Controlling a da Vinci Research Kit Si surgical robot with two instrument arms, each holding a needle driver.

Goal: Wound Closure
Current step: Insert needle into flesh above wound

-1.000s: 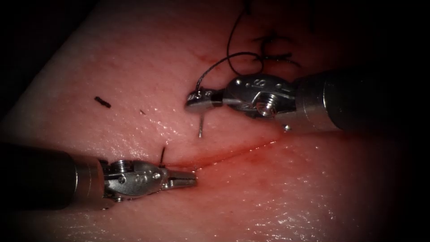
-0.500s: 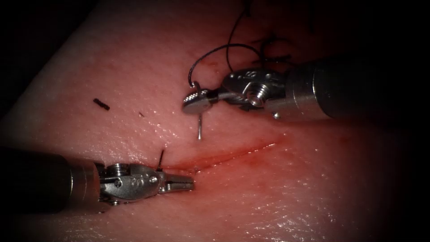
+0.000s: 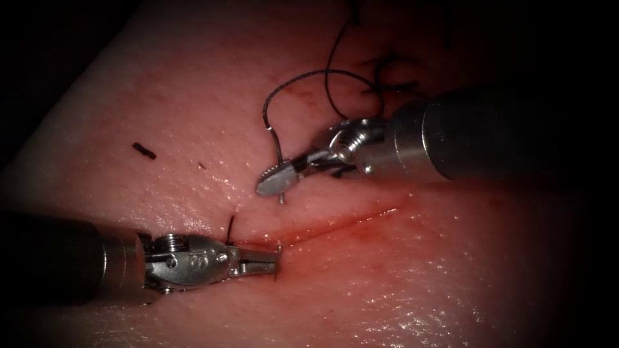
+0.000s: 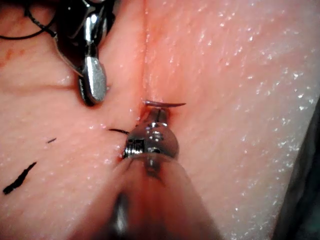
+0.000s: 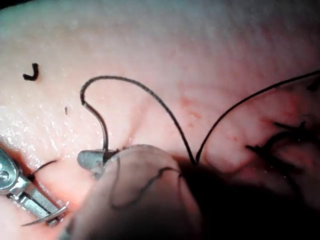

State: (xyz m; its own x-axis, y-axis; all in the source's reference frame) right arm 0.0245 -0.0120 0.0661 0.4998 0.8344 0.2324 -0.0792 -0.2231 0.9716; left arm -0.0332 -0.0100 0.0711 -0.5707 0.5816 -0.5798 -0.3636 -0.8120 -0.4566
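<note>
The left gripper point(image 3: 274, 259) reaches in low from the left with jaws closed, while the right gripper point(image 3: 278, 181) angles down from the right, wrist bent, jaws clamped together.

The right pincer point(image 3: 276, 182) has swung down and leftward toward the cut point(image 3: 335, 222), its wrist rolled so the jaws now point down-left, driving the needle point(image 3: 280, 169) through the tissue point(image 3: 193, 116), its tip now out at the cut by the left jaws. The thread point(image 3: 303, 77) trailing from the needle has lifted into a taller, wider loop. The left pincer point(image 3: 263, 260) has drawn back slightly to the left.
</note>
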